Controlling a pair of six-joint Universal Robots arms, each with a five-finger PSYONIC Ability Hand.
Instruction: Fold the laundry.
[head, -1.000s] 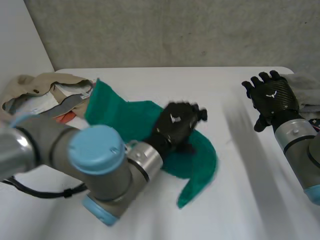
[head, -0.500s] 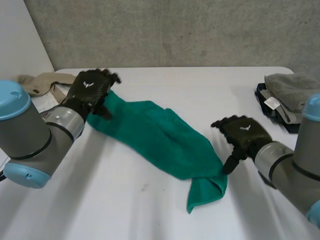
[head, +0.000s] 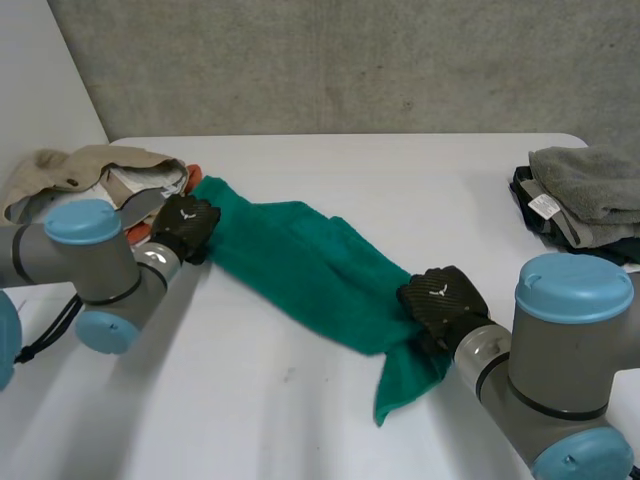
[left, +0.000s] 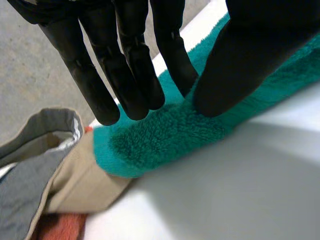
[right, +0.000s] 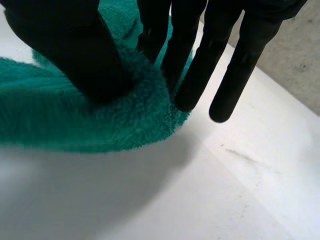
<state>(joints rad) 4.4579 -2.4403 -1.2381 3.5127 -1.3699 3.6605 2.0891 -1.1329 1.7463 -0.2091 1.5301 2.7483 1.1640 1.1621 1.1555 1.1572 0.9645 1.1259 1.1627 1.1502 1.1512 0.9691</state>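
Both hands have come down onto the green towel (head: 310, 268) since half a second ago. Left hand (head: 186, 226) sits at the towel's far-left corner, just beside the heap of unfolded clothes (head: 85, 175). Its wrist view shows straight fingers (left: 127, 65) and thumb closing on that corner, a pinch. Right hand (head: 443, 300) is at the near-right end, thumb on top, fingers (right: 242, 60) behind the rolled edge, pinching likewise. Towel lies diagonally across the white table (head: 400, 180), bunched. Folded stack (head: 585, 190) rests at the table's right edge, well apart
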